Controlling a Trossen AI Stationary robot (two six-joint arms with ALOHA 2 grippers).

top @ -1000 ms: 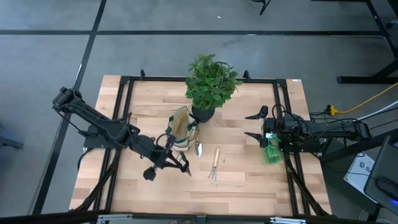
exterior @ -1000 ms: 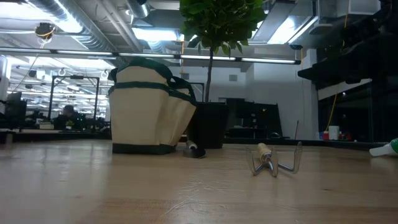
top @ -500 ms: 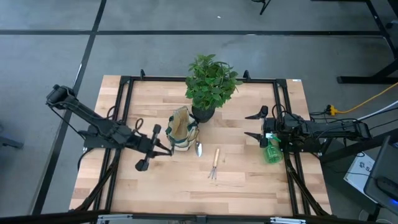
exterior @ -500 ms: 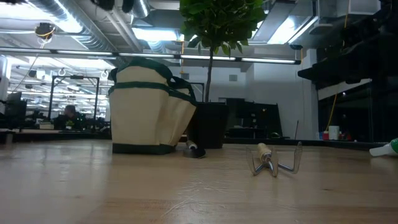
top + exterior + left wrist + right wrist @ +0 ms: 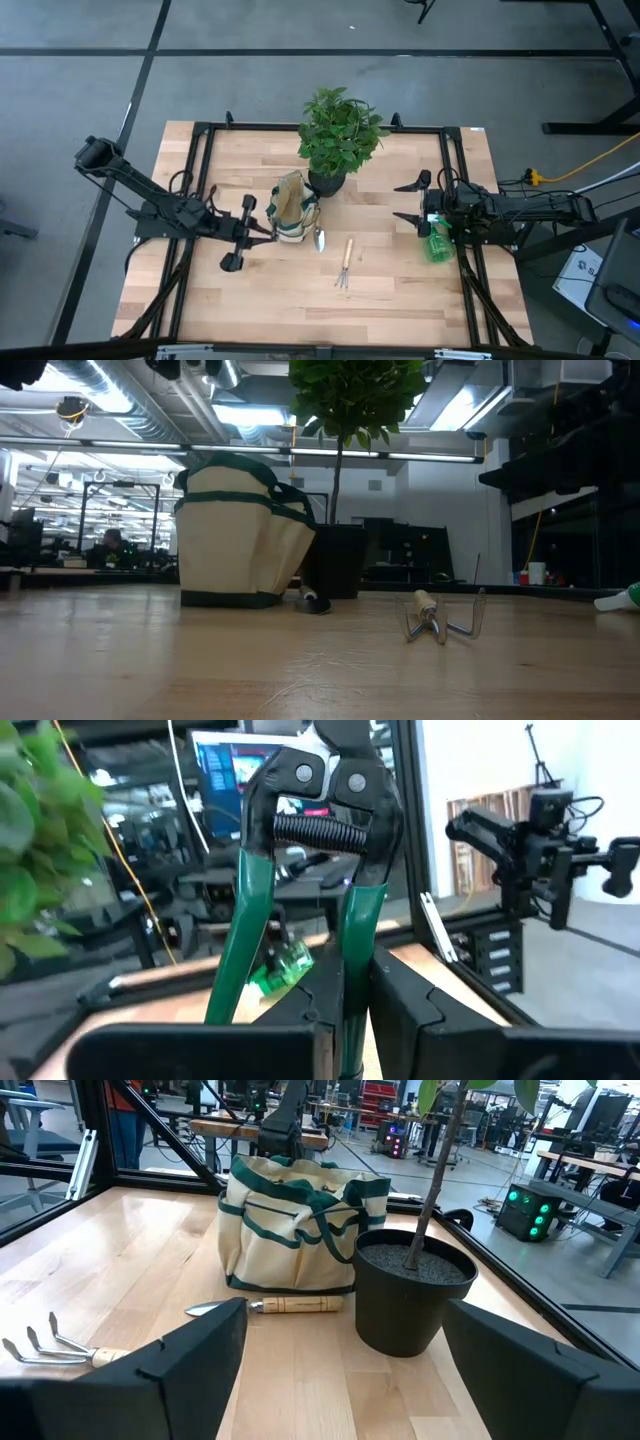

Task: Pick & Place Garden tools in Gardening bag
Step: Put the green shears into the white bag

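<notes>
- Green-handled pruning shears point(image 5: 318, 870) are pinched in the left gripper point(image 5: 345, 1010). The wrist view shows one handle squeezed between its dark fingers point(image 5: 405, 1005), with the coiled spring and pivot end sticking out past them.
- From above, the left gripper point(image 5: 240, 232) sits over the wood table point(image 5: 400, 300) just to the left of the gardening bag point(image 5: 291, 208), close to it. I can't tell whether the shears touch the bag.
- Bag is beige with dark green trim, standing upright right beside the black pot of the potted plant point(image 5: 338, 135). In the low view the bag point(image 5: 240, 535) has the pot point(image 5: 335, 560) just behind its right side.
- Trowel point(image 5: 319, 238) lies flat on the table just right of the bag's base. In the right wrist view its wooden handle point(image 5: 295, 1305) is right up against the foot of the bag.
- Hand fork point(image 5: 345, 264) lies a bit further right, apart from the trowel, prongs pointing toward the near edge of the table. Low view shows it point(image 5: 440, 618) resting on its tines.
- Spray bottle point(image 5: 437, 243) is lying near the right edge of the table, just beside the right gripper point(image 5: 415, 202).
- Right gripper is parked there with its fingers spread wide and holding nothing.
</notes>
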